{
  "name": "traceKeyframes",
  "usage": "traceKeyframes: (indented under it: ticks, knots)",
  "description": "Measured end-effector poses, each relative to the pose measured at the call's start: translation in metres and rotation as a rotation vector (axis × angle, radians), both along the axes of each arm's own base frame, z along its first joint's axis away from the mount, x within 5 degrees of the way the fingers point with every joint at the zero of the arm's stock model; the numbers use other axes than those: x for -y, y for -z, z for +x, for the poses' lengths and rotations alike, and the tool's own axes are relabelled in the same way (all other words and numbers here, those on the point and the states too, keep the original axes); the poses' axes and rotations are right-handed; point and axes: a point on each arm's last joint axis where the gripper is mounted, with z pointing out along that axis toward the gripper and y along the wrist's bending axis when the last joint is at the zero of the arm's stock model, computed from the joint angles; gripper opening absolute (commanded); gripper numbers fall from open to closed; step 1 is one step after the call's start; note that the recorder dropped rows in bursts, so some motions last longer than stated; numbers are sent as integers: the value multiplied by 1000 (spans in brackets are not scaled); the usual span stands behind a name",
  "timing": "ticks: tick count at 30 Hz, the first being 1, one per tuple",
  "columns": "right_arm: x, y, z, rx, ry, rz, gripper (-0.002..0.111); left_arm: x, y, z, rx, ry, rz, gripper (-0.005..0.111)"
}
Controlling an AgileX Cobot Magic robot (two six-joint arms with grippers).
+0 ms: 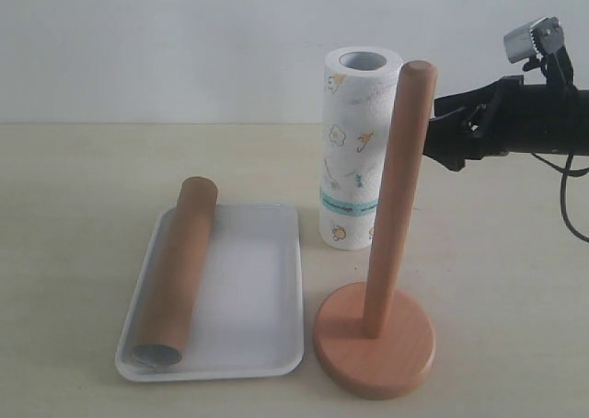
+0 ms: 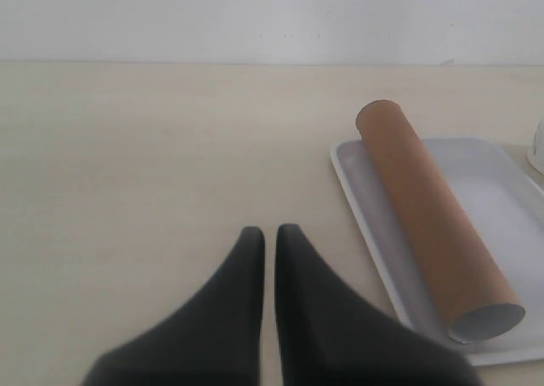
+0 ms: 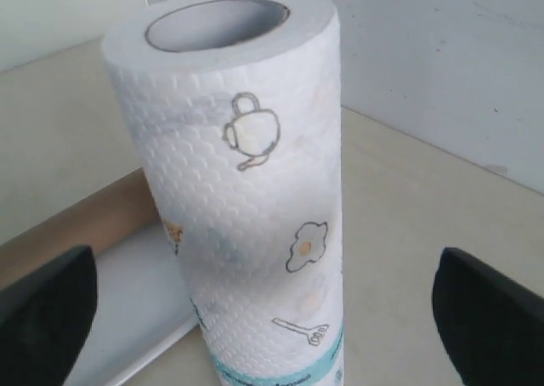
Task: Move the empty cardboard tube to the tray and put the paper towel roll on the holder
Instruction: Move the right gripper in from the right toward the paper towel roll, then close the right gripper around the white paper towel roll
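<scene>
Tube [image 1: 175,271] lies flat in the tray [image 1: 262,280], along its left side. One open end sits at the near rim and the other rests on the far rim. The roll [image 1: 354,151] stands upright on the counter [image 1: 74,179] just beside the tray's far right corner, not yet on the holder [image 1: 391,206]. The holder stands upright just right of the tray, its disc base close to the near right corner. The right tool [image 1: 440,133] hangs further right of the tray, level with the roll's upper part. It is spread wide, with its fingers [image 3: 47,318] flanking the roll without touching it. The left tool [image 2: 269,241] is over the counter left of the tray, pressed nearly together with only a thin slit between its fingers, holding nothing.
</scene>
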Motion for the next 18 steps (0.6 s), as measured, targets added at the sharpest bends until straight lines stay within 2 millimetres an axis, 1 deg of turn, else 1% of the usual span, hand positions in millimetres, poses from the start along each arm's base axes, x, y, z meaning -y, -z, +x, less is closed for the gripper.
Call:
traceKeyframes:
  ticks: [12, 18]
  knots:
    - [0, -2, 1, 3, 11, 25, 105, 0, 0, 0, 0, 0, 0, 4]
    - [-2, -3, -1, -21, -9, 67, 105, 0, 0, 0, 0, 0, 0, 4]
